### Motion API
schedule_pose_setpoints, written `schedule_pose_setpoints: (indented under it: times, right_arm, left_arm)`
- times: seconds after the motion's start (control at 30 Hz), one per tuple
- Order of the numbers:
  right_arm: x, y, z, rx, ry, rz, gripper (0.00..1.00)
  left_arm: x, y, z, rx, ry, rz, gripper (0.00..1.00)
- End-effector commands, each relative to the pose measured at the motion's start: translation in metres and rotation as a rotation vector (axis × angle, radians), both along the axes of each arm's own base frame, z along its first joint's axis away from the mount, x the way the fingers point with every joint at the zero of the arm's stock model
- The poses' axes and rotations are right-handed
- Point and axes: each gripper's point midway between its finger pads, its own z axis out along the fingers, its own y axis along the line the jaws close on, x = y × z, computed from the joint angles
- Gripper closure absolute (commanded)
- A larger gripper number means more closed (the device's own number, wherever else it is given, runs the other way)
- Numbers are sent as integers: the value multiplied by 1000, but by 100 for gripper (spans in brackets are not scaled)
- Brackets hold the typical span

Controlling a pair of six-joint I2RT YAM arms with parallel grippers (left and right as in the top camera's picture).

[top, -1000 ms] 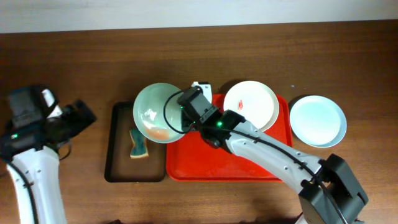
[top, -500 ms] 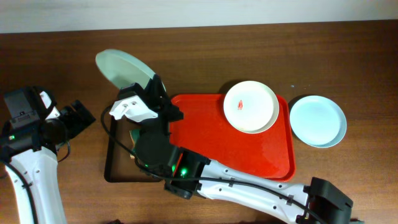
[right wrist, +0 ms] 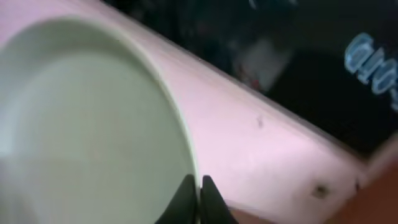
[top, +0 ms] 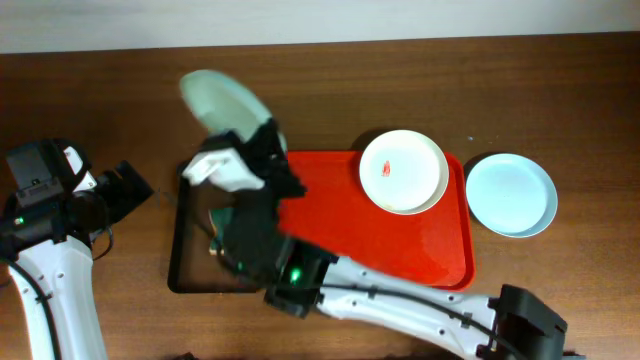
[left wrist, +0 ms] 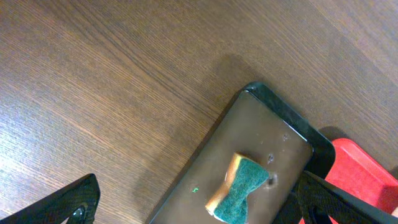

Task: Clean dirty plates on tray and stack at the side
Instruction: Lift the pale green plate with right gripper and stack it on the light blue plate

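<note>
My right gripper (top: 262, 145) is raised high toward the overhead camera and is shut on the rim of the pale green plate (top: 224, 100), held tilted above the table's back left. In the right wrist view the plate (right wrist: 87, 124) fills the left side, its rim pinched at my gripper (right wrist: 198, 190). The white plate (top: 403, 171) with a small red smear lies at the back of the red tray (top: 400, 250). The pale blue plate (top: 510, 194) lies on the table right of the tray. My left gripper (top: 128, 190) is open and empty, left of the black tray.
The black tray (top: 182, 255) lies left of the red tray, mostly hidden by my right arm. In the left wrist view it (left wrist: 261, 130) holds a green and orange sponge (left wrist: 239, 190), with the red tray's corner (left wrist: 364, 171) beside it.
My right arm has lifted the green plate from over the black tray up toward the camera, then shifted it slightly right. The left arm has barely moved.
</note>
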Motion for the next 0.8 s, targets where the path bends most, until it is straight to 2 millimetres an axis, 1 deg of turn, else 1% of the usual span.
schedule_pose_setpoints:
  times: [0.0,0.03,0.07,0.1,0.13,0.17,0.2,0.23,0.27,0.3,0.33,0.37,0.4,0.43,0.47,0.5,0.53,0.57,0.6,0.67,0.7,0.73,0.77]
  right_arm:
    - [19,-15,-69,235,129,-8,96]
    - [22,-11,-106,300,271,59,96]
    - [25,-14,-138,409,419,81,96]
    - [29,-16,-153,471,502,92,96]
    - [36,-17,-167,534,629,143,96]
    - [42,-30,-160,576,661,148,96]
    - [47,-48,-145,614,651,138,96]
    - [51,-74,-125,650,623,111,96]
    - [53,-112,-103,686,596,63,96]
    - [51,-155,-88,717,579,-3,96]
    - [48,-192,-83,742,568,-82,96]
    - [39,-268,-80,770,549,-264,96]
    - [30,-314,-84,796,547,-386,96]
    - [22,-348,-91,835,560,-475,96]
    - [10,-390,-102,894,575,-598,96]
    - [-7,-433,-116,953,587,-736,96]
    - [-22,-463,-131,1008,610,-842,96]
    - [-38,-488,-148,1038,644,-952,96]
    - [-55,-508,-179,1083,720,-1064,96]
    - [-70,-519,-225,1116,834,-1166,96]
    - [-71,-518,-253,1144,904,-1182,96]
    - [-71,-514,-271,1159,955,-1187,96]
    - [-67,-511,-284,1179,983,-1178,96]
  left_arm:
    - [2,1,12,5,-37,6,1]
    - [2,1,12,5,-37,6,1]
    - [2,1,12,6,-37,6,1]
    - [2,1,12,6,-37,6,1]
    - [2,1,12,5,-37,6,1]
    - [2,1,12,6,-37,6,1]
    - [2,1,12,5,-37,6,1]
    - [2,1,12,5,-37,6,1]
    - [2,1,12,6,-37,6,1]
    - [2,1,12,5,-37,6,1]
    - [2,1,12,6,-37,6,1]
    - [2,1,12,5,-37,6,1]
    - [2,1,12,5,-37,6,1]
    - [2,1,12,5,-37,6,1]
    - [2,1,12,6,-37,6,1]
    - [2,1,12,5,-37,6,1]
    - [2,1,12,6,-37,6,1]
    - [2,1,12,5,-37,6,1]
    - [2,1,12,6,-37,6,1]
    - [2,1,12,5,-37,6,1]
    - [2,1,12,6,-37,6,1]
    - [2,1,12,6,-37,6,1]
    - [2,1,12,6,-37,6,1]
